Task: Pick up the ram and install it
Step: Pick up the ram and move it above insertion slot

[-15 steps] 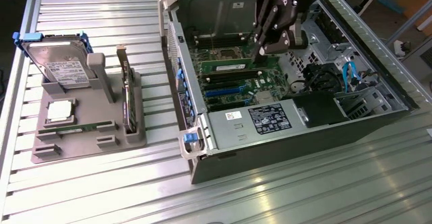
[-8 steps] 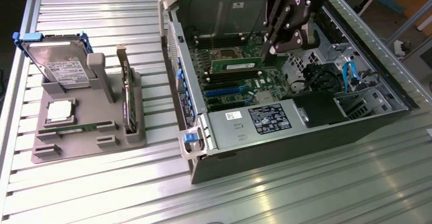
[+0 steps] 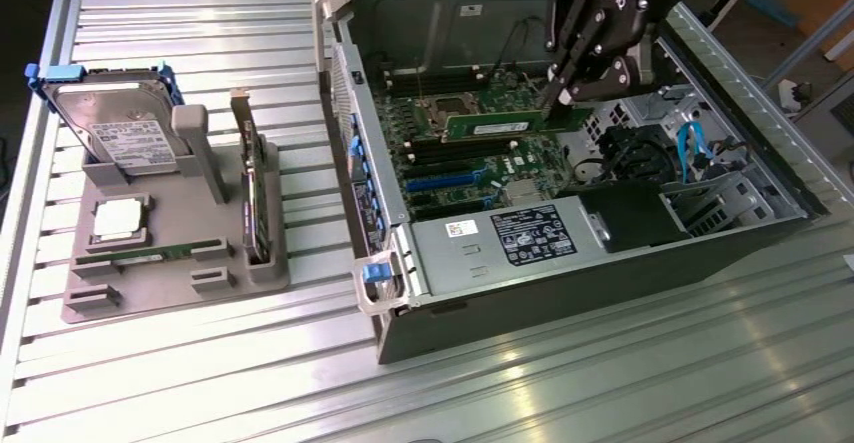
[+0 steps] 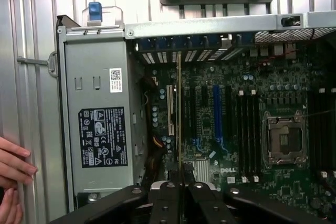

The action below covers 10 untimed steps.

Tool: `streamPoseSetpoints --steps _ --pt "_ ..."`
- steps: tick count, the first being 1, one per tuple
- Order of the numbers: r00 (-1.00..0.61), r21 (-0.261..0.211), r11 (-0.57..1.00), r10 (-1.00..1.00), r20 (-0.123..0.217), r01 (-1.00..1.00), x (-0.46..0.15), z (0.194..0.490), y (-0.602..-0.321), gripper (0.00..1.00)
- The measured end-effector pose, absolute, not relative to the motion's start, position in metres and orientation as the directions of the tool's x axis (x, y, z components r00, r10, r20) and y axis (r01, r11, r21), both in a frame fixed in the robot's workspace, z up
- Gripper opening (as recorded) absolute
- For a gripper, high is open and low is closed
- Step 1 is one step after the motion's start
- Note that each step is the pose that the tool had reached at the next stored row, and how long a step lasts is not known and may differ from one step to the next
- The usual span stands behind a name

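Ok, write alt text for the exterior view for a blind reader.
The end effector grips a green ram stick by one end over the motherboard inside an open computer case. On the exterior view's left, a grey tray holds a hard drive, an upright card and a second ram stick.

The black pincer reaches into the open computer case, which lies on its side on the ribbed metal tabletop. Its fingertips are clamped on one end of the ram, a green stick lying level over the motherboard, just beside the processor socket. Well apart, toward the exterior view's left, a grey holder carries a hard drive with blue clips, an upright card and a second ram stick lying flat.
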<state>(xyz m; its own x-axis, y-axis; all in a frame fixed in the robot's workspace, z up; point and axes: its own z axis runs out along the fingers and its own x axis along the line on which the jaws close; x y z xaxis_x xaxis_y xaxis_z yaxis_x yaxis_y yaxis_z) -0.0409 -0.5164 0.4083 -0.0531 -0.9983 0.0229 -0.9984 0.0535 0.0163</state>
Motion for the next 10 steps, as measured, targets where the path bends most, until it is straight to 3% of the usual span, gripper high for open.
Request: streamPoseSetpoints --steps 10 --pt "-0.053 0.016 0.053 -0.998 0.017 -0.998 -0.0380 0.4083 -0.5163 0.12"
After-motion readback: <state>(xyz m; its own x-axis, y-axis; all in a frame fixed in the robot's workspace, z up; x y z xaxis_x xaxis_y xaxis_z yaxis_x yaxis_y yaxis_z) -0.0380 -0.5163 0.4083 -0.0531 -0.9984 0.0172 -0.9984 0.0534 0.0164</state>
